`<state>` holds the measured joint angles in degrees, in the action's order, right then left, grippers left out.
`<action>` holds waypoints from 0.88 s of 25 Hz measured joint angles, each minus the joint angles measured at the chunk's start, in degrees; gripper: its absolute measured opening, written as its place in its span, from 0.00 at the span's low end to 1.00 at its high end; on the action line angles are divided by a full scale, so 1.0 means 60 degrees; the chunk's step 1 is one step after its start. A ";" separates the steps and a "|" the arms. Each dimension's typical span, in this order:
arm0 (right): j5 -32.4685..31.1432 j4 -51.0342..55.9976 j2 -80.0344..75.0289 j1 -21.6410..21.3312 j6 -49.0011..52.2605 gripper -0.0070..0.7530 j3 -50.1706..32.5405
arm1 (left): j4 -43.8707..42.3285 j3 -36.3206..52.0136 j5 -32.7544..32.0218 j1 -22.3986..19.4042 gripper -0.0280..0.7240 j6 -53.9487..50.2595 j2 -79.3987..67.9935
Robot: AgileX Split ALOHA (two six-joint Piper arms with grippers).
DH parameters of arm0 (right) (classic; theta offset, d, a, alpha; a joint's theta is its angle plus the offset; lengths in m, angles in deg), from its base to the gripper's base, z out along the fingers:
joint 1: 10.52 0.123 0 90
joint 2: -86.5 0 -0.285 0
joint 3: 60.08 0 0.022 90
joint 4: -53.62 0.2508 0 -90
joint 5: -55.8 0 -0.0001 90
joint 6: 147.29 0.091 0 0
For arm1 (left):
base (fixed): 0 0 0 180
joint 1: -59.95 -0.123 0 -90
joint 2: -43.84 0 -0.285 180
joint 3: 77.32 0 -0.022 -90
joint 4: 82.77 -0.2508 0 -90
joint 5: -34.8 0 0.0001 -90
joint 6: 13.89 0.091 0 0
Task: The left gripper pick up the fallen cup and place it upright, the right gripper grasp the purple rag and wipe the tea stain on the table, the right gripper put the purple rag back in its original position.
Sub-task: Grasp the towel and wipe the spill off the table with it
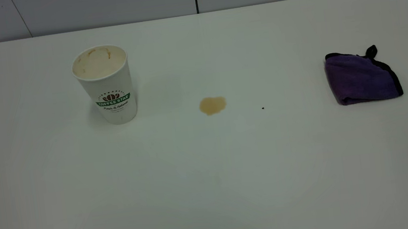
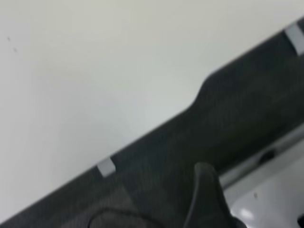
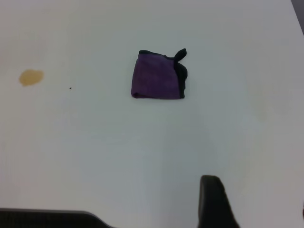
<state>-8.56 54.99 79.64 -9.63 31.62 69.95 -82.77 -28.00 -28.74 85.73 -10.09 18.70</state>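
On the table (image 1: 211,175) the cup (image 1: 107,85) stands upright, tea-stained inside; neither tool's state can be told

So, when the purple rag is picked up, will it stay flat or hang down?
The purple rag will probably hang limp: it lies folded and rumpled on the table, like soft cloth. It looks light. Its fold may open when it is lifted.

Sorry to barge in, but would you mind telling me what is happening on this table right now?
Nothing is being handled at this moment. The cup already stands upright on the white table, at the left. The tea stain has not been wiped; it sits between the cup and the purple rag, which lies folded and untouched at the right. Neither arm shows in the exterior view; the right wrist camera looks down at the rag from a distance.
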 joint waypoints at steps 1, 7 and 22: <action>0.0000 0.0000 0.0000 0.0000 0.0000 0.63 0.0000 | 0.0000 0.0000 -0.0011 -0.0202 0.75 0.0000 0.0296; 0.0000 0.0000 0.0000 0.0000 0.0000 0.63 0.0000 | 0.0000 0.0000 -0.0081 -0.2128 0.75 0.0000 0.1785; 0.0000 0.0000 0.0000 0.0000 0.0000 0.63 0.0000 | 0.0000 0.0000 -0.0221 -0.3665 0.75 0.0009 0.3074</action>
<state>-8.56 54.99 79.64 -9.63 31.62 69.95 -82.77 -28.00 -30.06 63.74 -10.03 37.15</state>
